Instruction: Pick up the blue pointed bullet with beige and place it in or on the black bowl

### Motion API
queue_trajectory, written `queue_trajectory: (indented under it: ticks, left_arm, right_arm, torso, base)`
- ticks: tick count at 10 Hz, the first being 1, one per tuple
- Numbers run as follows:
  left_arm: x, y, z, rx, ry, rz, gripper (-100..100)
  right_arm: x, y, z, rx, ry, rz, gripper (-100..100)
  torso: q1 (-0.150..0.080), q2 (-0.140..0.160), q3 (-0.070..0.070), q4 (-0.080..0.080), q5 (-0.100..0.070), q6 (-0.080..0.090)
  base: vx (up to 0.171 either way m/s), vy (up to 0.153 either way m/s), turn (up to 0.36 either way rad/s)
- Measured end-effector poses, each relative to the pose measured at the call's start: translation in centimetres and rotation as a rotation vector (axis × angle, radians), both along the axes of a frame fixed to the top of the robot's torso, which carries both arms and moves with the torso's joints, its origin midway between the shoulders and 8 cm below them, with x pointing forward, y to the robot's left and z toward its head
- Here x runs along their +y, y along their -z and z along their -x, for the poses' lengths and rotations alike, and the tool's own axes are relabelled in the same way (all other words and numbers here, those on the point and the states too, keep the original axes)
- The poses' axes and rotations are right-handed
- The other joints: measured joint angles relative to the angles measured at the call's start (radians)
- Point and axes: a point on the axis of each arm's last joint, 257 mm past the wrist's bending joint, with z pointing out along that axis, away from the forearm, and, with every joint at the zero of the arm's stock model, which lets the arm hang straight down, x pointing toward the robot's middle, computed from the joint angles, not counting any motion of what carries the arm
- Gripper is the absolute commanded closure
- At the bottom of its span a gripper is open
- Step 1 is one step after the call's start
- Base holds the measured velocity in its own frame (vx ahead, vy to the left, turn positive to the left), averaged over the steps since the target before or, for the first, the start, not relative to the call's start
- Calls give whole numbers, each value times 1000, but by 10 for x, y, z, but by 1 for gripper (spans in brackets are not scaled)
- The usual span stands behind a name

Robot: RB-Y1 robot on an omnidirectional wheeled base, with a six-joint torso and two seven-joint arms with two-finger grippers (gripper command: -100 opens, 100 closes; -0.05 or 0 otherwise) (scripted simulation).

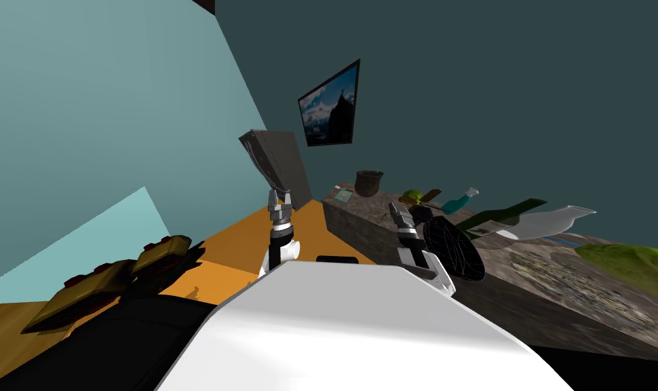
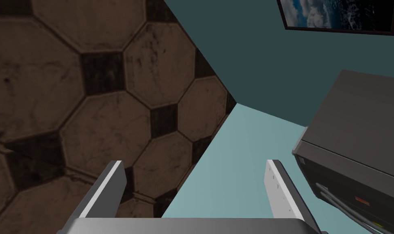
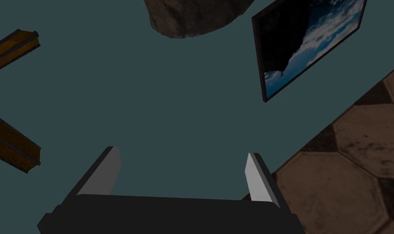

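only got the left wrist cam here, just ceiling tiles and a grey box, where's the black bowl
Observer: The black bowl sits on a stone-patterned counter on the robot's right, close beside the right forearm.
Operator: ok is the right hand free
Observer: Yes. The right gripper is up above the counter's near edge, jaws open with nothing between them.
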Motion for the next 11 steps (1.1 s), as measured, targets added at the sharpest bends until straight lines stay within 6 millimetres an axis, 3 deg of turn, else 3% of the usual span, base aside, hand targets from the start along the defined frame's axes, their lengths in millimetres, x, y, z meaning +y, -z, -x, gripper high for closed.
queue_trajectory:
  ticks: [11]
  left_arm:
    - [0, 0, 0, 0, 0, 0, 0]
  right_arm:
    - [-50, 119, 2, 275, 173, 206, -100]
  torso:
    - [-1, 2, 1, 0, 0, 0]
  base:
    - [44, 48, -46]
